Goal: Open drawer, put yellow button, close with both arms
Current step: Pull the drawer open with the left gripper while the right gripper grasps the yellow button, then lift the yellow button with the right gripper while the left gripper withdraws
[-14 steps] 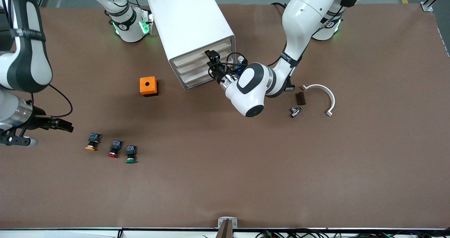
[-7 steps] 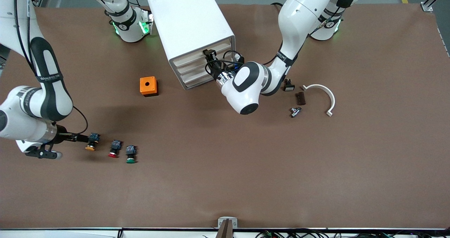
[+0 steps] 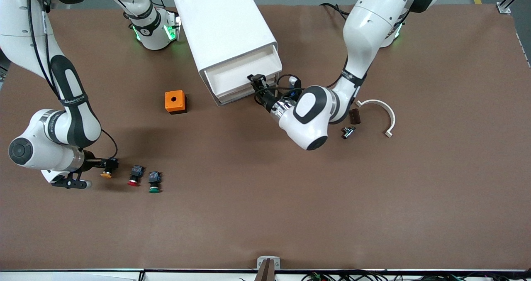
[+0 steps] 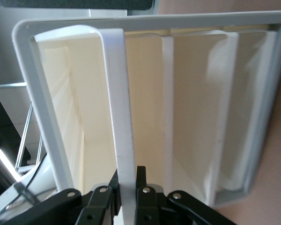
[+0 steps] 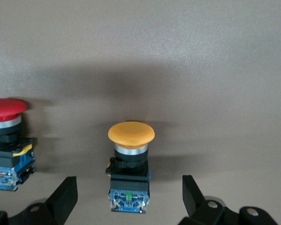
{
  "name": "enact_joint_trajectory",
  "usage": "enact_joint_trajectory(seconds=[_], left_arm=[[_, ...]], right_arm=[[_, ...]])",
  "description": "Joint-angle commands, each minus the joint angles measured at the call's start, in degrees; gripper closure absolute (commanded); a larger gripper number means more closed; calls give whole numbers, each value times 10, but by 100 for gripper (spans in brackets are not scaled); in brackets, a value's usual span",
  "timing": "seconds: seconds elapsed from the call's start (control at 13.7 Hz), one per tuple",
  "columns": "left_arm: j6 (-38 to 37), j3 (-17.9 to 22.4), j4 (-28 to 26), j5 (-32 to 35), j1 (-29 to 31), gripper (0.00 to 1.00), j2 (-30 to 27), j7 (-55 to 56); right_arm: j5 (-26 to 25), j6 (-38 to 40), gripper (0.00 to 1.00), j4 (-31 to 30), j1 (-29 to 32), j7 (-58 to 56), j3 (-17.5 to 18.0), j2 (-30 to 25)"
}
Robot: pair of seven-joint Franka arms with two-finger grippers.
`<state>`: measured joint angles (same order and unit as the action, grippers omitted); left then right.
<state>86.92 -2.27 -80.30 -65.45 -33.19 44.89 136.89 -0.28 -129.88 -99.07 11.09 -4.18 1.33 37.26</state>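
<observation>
Moved since earlier: in the front view I see the drawer (image 3: 242, 71) now pulled out of the cabinet (image 3: 224, 28) where it sat flush a second ago; the left gripper (image 3: 259, 85) has drawn back with it, and the right gripper (image 3: 103, 163) has come in from the frame's left edge up to the yellow button (image 3: 108, 167).

Front view, risk: I judge the drawer could jam or drag the cabinet if my left pull runs off the drawer's line. The red button (image 3: 135, 176) lies just beside the yellow one in the lower left, the green button (image 3: 154, 182) next along, so a sloppy close could knock them.

Front view, pose: the left arm reaches down from the upper right, wrist bent toward the drawer front at upper centre. The right arm folds down the frame's left side, forearm low, gripper pointing nearly straight down at the table.

Left wrist view, risk: the left gripper (image 4: 126, 187) has its fingers pinched on the drawer's thin white front lip (image 4: 118, 108); I think so narrow a hold could slip.

Left wrist view, pose: gripper at bottom centre, drawer interior filling the frame.

Right wrist view, risk: the yellow button (image 5: 130, 164) lies on the table, cap away from me; closing off-centre could roll it.

Right wrist view, pose: the right gripper (image 5: 130, 201) is spread wide, fingers (image 5: 65, 197) either side of the button's body, not touching it.
</observation>
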Motion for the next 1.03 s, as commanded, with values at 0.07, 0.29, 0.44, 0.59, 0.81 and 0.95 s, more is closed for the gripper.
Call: enact_joint_trajectory(seconds=[0.07, 0.29, 0.44, 0.59, 0.81, 0.95], left_arm=[[30, 7, 32, 3, 13, 99, 25, -33], [52, 8, 33, 3, 14, 99, 27, -43], [54, 10, 33, 2, 13, 84, 26, -44], [54, 10, 33, 3, 13, 22, 22, -43], [48, 17, 44, 7, 29, 1, 14, -41], [45, 21, 58, 8, 49, 1, 10, -42]], right_arm=[[0, -13, 13, -3, 0, 0, 0, 9], [0, -13, 39, -3, -5, 0, 0, 13], [-1, -12, 57, -3, -6, -1, 0, 13], [-1, -11, 77, -3, -7, -4, 0, 13], [-1, -6, 95, -2, -8, -5, 2, 10], [-1, 8, 98, 0, -18, -15, 2, -14]])
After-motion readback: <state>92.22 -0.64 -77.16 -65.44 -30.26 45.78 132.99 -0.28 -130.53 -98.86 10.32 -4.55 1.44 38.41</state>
